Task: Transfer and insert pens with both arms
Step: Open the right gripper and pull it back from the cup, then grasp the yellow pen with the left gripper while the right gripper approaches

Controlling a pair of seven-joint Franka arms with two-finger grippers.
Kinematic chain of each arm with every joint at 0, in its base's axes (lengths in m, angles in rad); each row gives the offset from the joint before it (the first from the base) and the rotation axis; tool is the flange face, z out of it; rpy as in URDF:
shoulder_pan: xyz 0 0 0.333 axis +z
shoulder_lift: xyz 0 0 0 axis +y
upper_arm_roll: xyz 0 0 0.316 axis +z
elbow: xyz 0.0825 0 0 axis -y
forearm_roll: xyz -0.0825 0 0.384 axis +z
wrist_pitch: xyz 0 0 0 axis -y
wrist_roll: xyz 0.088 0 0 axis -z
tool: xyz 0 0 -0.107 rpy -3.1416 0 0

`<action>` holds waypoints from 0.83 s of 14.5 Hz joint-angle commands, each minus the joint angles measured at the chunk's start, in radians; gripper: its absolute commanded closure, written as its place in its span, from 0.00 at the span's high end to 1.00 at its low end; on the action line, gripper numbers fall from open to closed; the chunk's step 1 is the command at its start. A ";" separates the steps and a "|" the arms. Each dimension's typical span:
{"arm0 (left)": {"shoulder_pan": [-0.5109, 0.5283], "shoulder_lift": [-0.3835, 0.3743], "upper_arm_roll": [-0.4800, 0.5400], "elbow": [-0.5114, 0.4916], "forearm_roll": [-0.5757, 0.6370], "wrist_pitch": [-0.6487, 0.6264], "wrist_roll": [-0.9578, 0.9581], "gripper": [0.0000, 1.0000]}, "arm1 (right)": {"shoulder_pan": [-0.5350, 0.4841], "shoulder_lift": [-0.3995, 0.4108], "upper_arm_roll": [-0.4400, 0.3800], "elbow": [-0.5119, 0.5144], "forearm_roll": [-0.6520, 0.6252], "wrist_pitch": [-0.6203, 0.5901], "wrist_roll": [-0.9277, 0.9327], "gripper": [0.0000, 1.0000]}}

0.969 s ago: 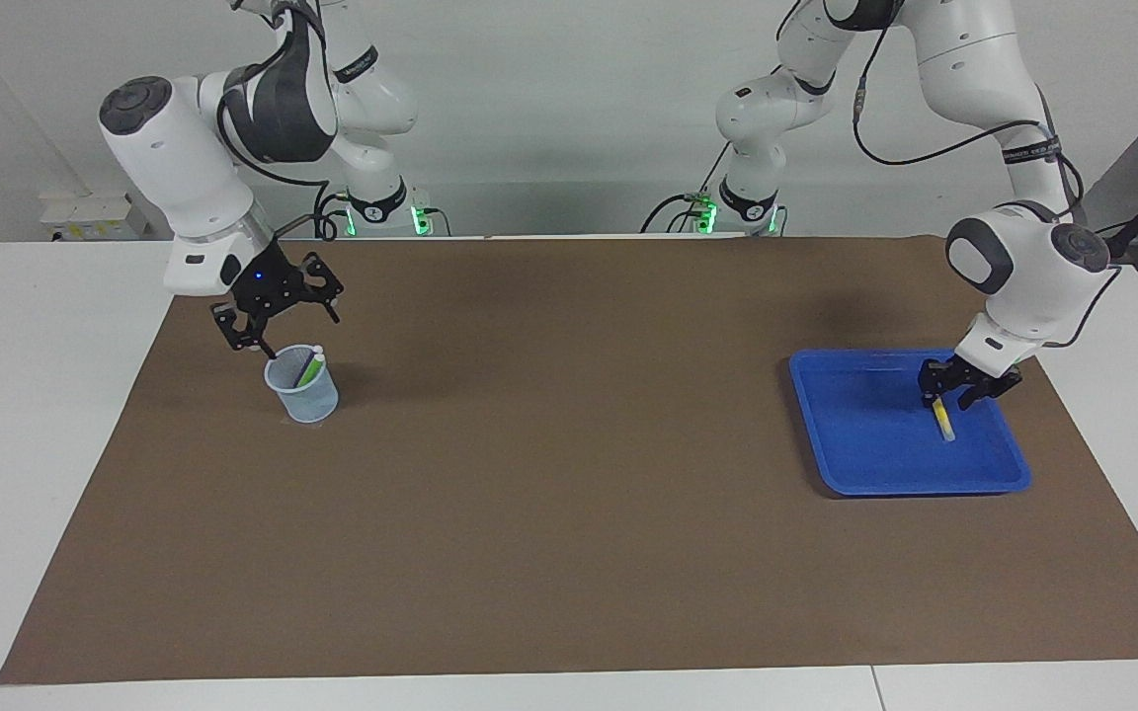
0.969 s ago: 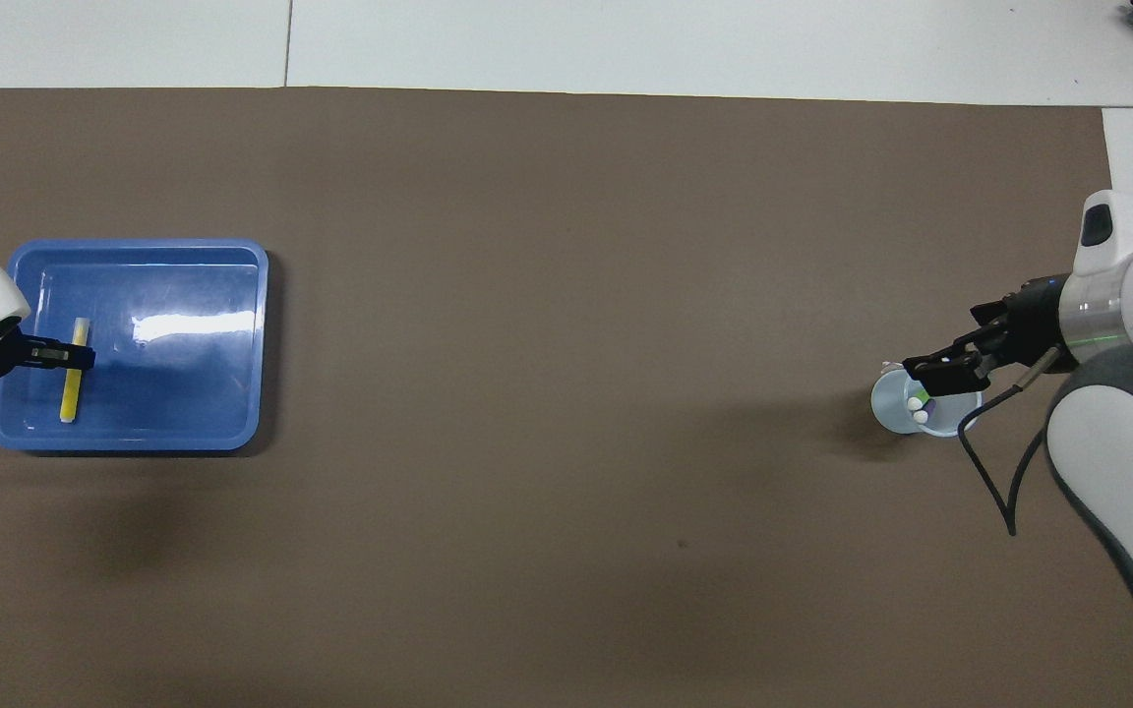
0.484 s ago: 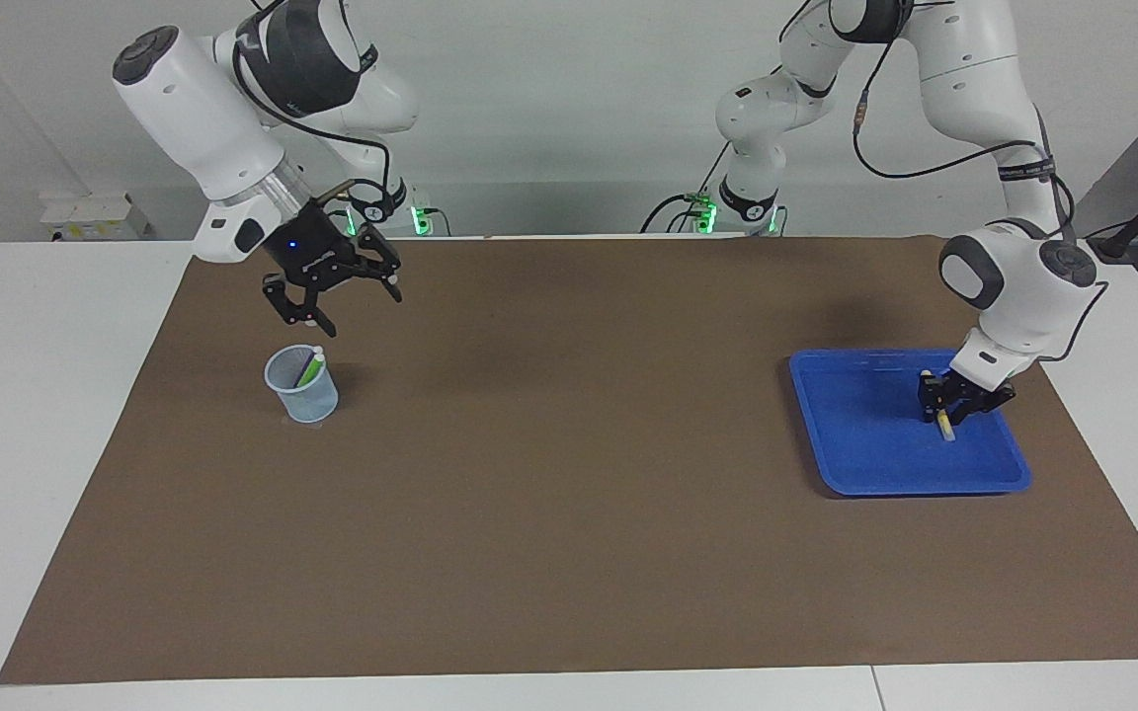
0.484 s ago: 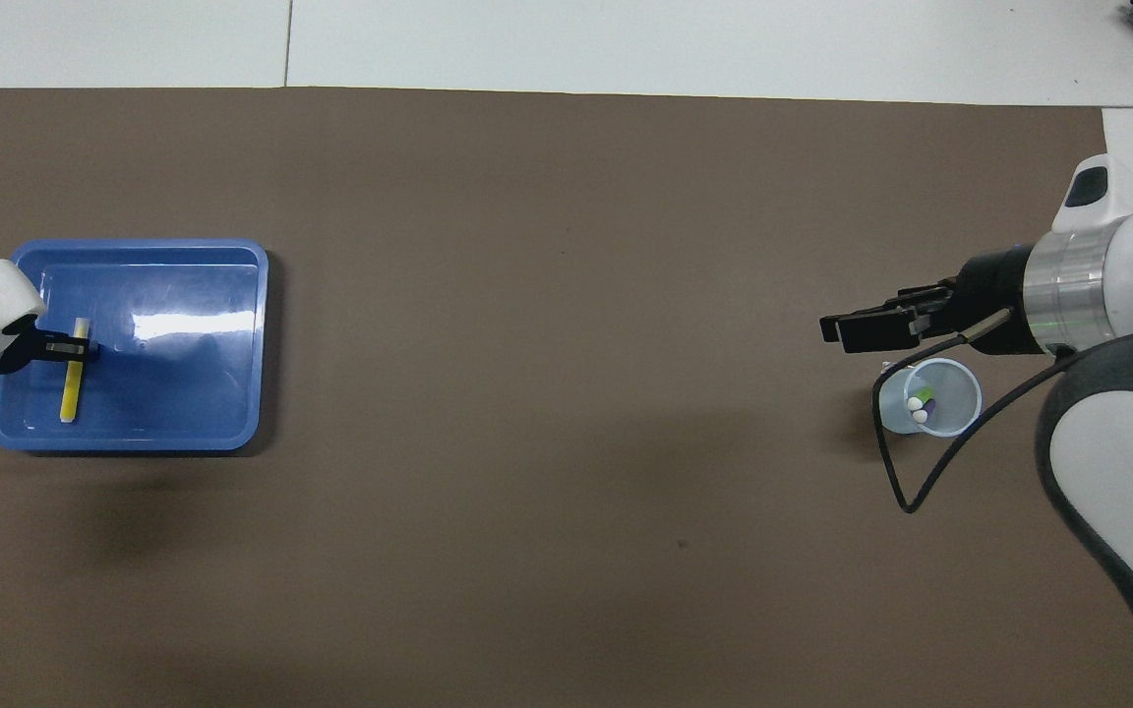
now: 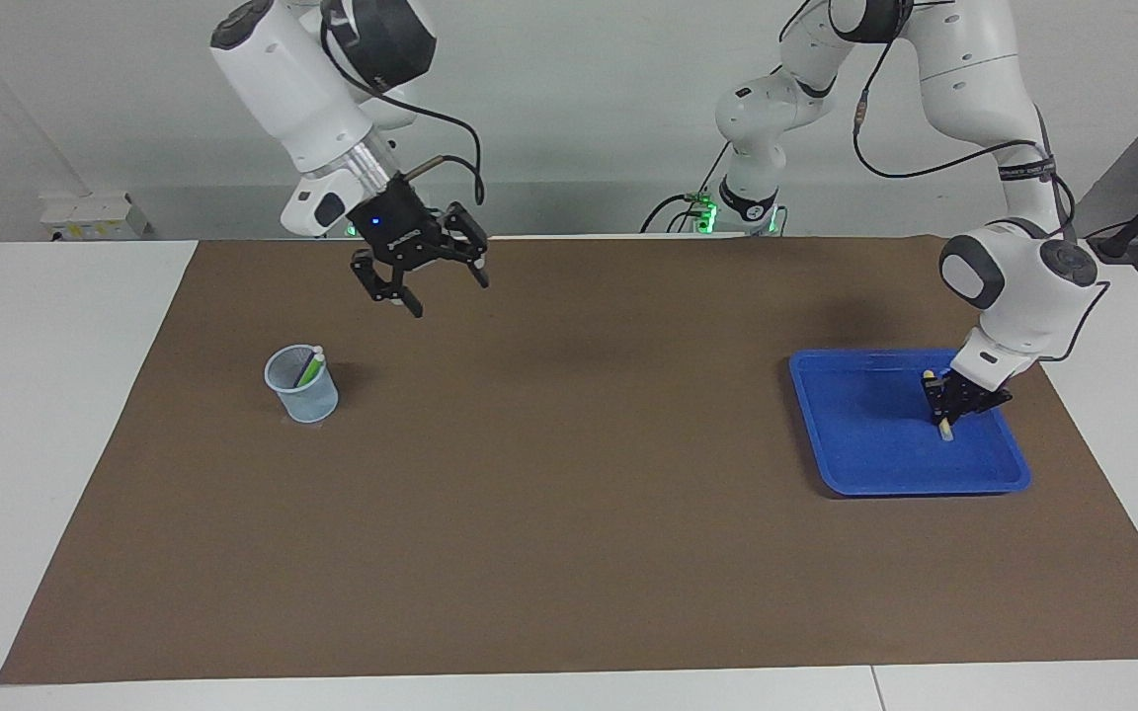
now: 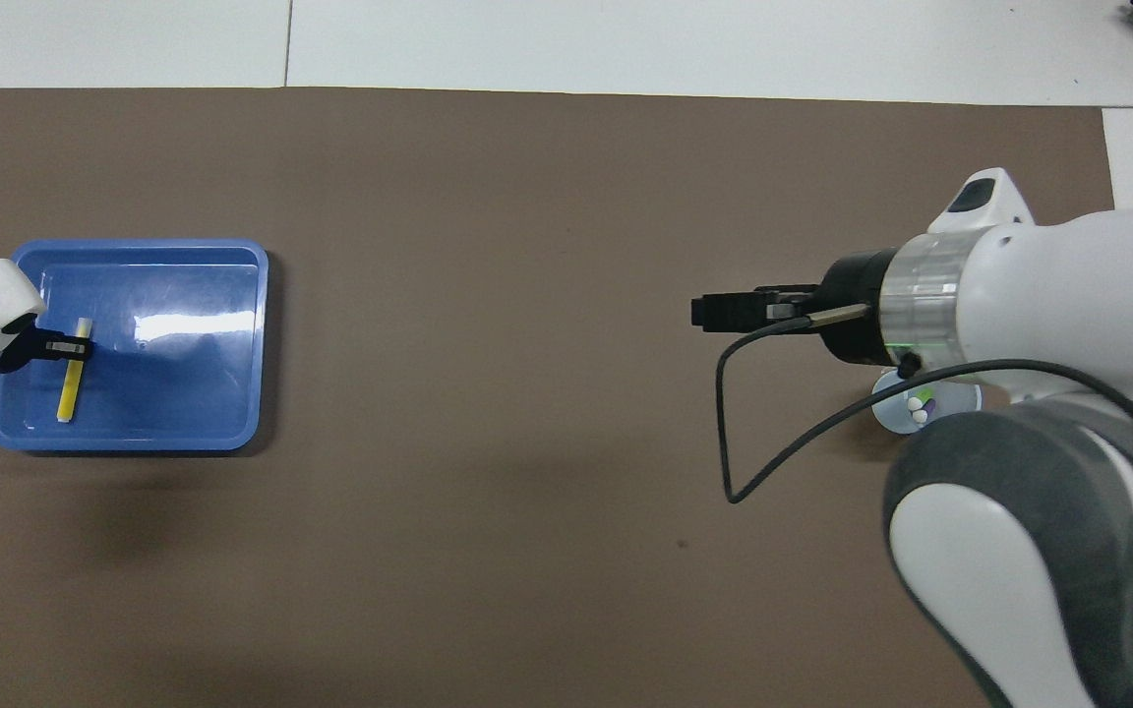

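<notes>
Brown mat (image 5: 569, 513); left pincer (image 5: 954, 407) clamped on yellow pen (image 6: 70, 379), right pincer (image 5: 431, 291) apart, cup (image 6: 896, 411) half-hidden.

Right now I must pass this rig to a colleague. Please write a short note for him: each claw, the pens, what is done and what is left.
Left claw: down in the blue tray, shut on the yellow pen, not yet lifted.
Right claw: open, empty, raised over the brown mat, beside the cup.
Clear cup, at the right arm's end: green pen and purple pen stand inside.
Done: two pens inserted.
Left: lift the yellow pen, pass it to the right claw, insert it in the cup.
</notes>
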 commanded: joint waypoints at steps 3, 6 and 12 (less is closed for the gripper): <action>-0.015 0.013 -0.007 0.067 0.016 -0.143 -0.182 0.00 | 0.104 0.013 -0.001 0.005 0.038 0.083 0.221 1.00; -0.066 -0.003 -0.015 0.150 0.003 -0.315 -0.357 0.00 | 0.103 0.013 -0.001 0.003 0.150 0.091 0.238 1.00; -0.138 -0.115 -0.017 0.181 -0.213 -0.493 -0.723 0.00 | 0.161 0.022 -0.001 -0.027 0.193 0.201 0.330 1.00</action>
